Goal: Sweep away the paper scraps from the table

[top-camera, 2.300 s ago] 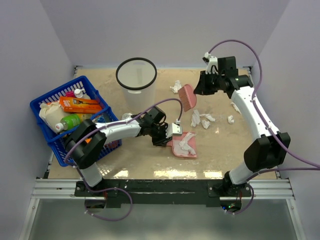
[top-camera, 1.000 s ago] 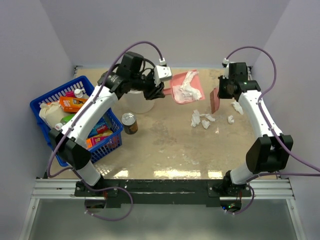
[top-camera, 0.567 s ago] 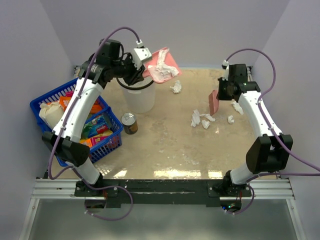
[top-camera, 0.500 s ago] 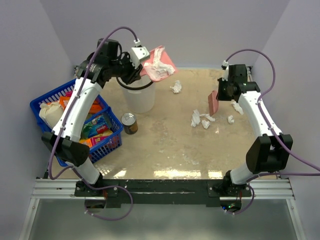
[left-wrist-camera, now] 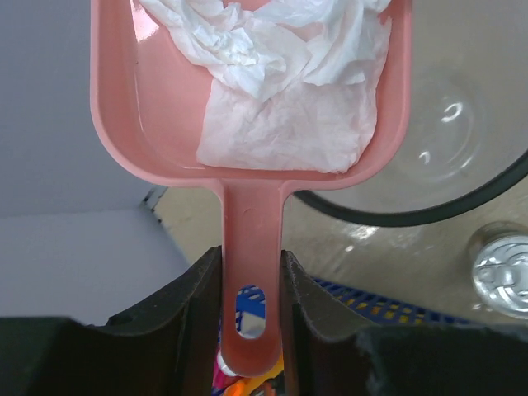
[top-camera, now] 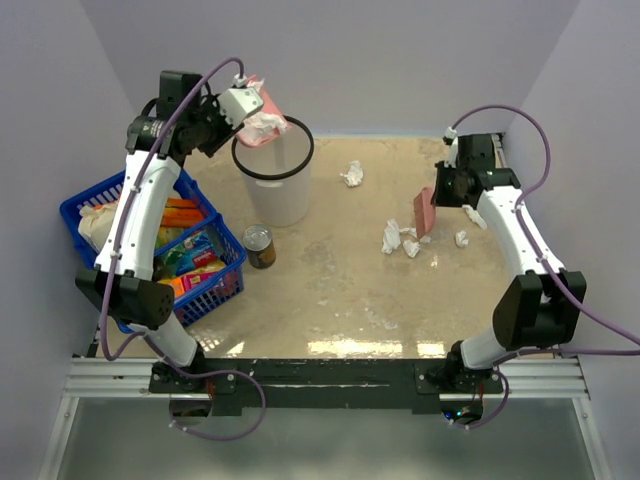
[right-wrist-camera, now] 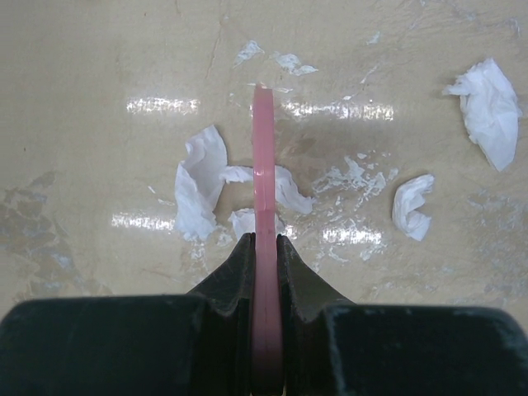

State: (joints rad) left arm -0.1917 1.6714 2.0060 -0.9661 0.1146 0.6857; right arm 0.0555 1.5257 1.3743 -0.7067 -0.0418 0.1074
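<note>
The left pincer (left-wrist-camera: 252, 276) is pinching the handle of the pink dustpan (left-wrist-camera: 157, 124), and the pan hangs high at the far-left edge of the bin (top-camera: 273, 182). A heap of crumpled paper (left-wrist-camera: 289, 99) lies in the pan. The pan's long axis runs from the handle straight out to its mouth. Seen from the wrist, the bin's opening lies to the right of the pan, only partly under it. To my eye the tip-out hangs on that: the mouth wants to sit further in over the black rim before the pan pitches down, or some paper may land outside. The left arm is stretched up tall, wrist bent toward the bin.

The other paper scraps (top-camera: 400, 238) lie on the tabletop (top-camera: 330, 300), well to the right of the bin, with one loner (top-camera: 351, 174) near it. The right pincer (right-wrist-camera: 262, 247) is clamped on a thin pink blade (right-wrist-camera: 262, 165) standing edge-on among them, so that arm is plainly the nearer one.
</note>
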